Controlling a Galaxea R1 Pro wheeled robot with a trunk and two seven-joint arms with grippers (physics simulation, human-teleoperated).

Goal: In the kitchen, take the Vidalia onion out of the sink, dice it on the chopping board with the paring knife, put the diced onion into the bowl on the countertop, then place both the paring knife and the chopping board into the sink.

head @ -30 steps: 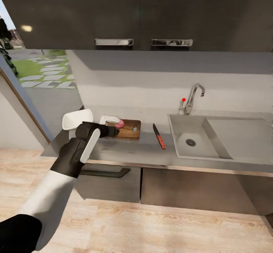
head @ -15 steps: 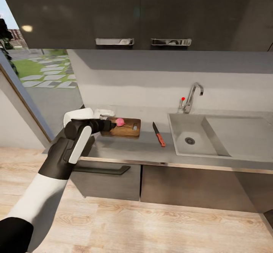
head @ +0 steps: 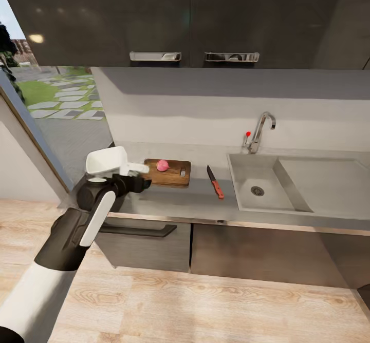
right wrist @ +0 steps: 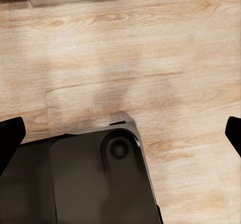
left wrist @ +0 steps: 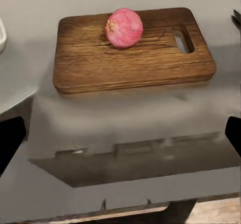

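Left to right in the head view: bowl at the surface's far left, left gripper with jaws open and empty just short of the board, onion whole on the board's middle, knife untouched at the board's 3 o'clock, and empty sink with tap. The fetching step looks done; dicing, filling the bowl and sinking knife and board remain. The right gripper, jaws open and empty, hangs over the wood floor, and nothing blocks the knife.
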